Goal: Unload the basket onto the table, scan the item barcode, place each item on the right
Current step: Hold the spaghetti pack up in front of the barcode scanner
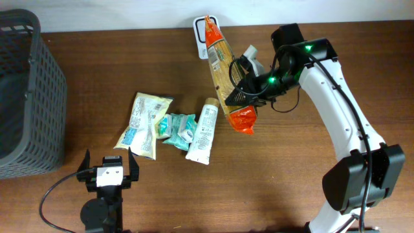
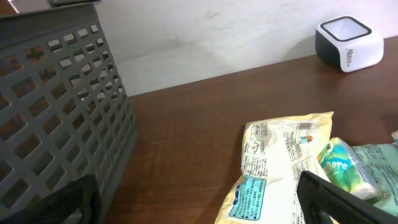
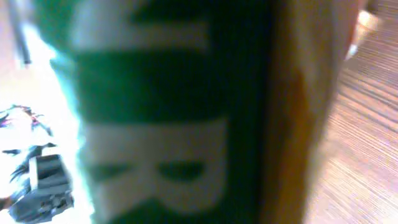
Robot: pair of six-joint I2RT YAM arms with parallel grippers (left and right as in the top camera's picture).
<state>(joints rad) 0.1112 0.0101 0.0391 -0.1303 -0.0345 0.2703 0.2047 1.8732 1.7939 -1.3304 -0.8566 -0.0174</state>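
Long snack pack point(image 1: 223, 71), orange ends, is up off the table point(image 1: 272, 188), tilted; its top end overlaps the white scanner point(image 1: 200, 31) at the far edge. R gripper point(image 1: 240, 85) pinches it nearer its lower end. R wrist cam shows only blurred wrapper, can't find the barcode.

Step in hand, I judge: presenting pack to scanner. Next move needs the barcode side turned to the scanner window, held close + steady.

L gripper point(image 1: 108, 163) is spread wide, holding nothing, near cream pouch point(image 1: 143, 122) & tube point(image 1: 203, 133).
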